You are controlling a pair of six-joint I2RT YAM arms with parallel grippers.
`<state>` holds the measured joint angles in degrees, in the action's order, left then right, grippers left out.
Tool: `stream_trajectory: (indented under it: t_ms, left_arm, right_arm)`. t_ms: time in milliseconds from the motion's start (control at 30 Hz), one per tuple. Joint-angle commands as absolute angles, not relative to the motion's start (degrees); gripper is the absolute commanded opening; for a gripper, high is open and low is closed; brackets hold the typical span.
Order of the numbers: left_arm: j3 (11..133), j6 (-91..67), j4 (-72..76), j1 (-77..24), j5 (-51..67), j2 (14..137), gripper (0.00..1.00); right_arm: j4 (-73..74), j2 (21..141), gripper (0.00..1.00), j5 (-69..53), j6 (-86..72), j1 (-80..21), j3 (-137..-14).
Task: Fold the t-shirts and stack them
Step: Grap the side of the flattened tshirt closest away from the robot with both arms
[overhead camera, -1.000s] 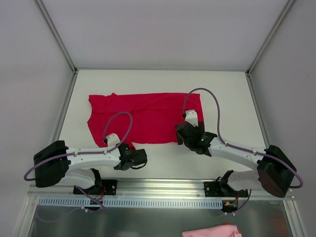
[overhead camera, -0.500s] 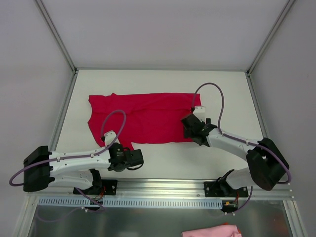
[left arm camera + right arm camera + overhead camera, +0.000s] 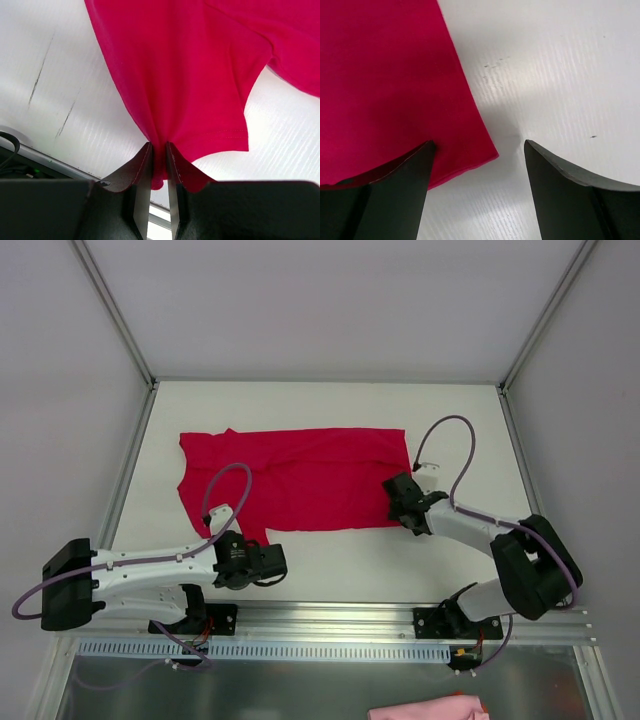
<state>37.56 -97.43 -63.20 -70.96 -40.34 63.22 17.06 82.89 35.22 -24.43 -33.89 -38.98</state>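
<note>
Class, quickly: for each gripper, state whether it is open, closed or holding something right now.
Left gripper: closed, pinching an edge of the red t-shirt.
Right gripper: open, holding nothing, at the shirt's corner.

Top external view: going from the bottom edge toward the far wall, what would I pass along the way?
pink cloth → metal rail → left gripper → red t-shirt → bare white table. The right gripper lies level with the t-shirt, so it is left out.
</note>
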Motion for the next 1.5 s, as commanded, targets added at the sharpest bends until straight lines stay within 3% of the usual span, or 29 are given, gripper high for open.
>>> stream_trajectory:
  t_ms: [0, 233, 400, 500, 533, 600, 667, 800, 900, 1267, 1467]
  left_arm:
    - [37.4, -95.0, -62.8, -71.7, -43.1, 62.6, 0.17]
    - [37.3, -92.7, -60.3, -71.7, -43.5, 62.6, 0.17]
    - [37.2, -92.7, -60.3, -71.7, -43.4, 62.6, 0.17]
    - [37.0, -93.2, -60.6, -71.7, -43.5, 62.5, 0.17]
    - [36.9, -93.2, -60.7, -71.7, -43.5, 62.5, 0.17]
    - [36.8, -93.2, -60.7, -71.7, -43.5, 62.3, 0.17]
    - [37.0, -93.5, -61.3, -71.7, -43.8, 62.4, 0.17]
    - [37.4, -93.3, -61.5, -71.7, -43.9, 62.5, 0.18]
    - [37.7, -93.0, -61.2, -71.7, -44.0, 63.0, 0.18]
    - [38.7, -91.8, -60.7, -71.7, -44.7, 63.9, 0.18]
    - [38.7, -91.7, -59.9, -71.7, -44.6, 65.3, 0.18]
  right_arm:
    - [16.0, 78.9, 0.77, 33.6, -28.8, -31.5, -34.1]
    - [16.9, 68.7, 0.77, 29.1, -30.8, -29.5, -29.1]
    - [16.8, 66.0, 0.49, 27.8, -30.6, -29.4, -28.3]
    - [16.2, 66.4, 0.28, 27.2, -30.1, -29.5, -28.4]
    - [16.0, 66.5, 0.17, 27.0, -30.0, -29.4, -28.4]
    - [15.6, 67.2, 0.11, 26.7, -29.5, -29.4, -28.7]
    - [15.6, 67.8, 0.12, 27.2, -29.4, -29.5, -28.8]
    - [15.3, 68.9, 0.39, 27.3, -28.7, -29.5, -29.2]
    - [14.6, 69.4, 0.53, 27.3, -28.0, -29.5, -29.3]
    - [13.4, 69.1, 0.56, 27.2, -27.4, -29.4, -31.3]
    - [15.5, 62.9, 0.57, 27.6, -27.0, -29.4, -31.4]
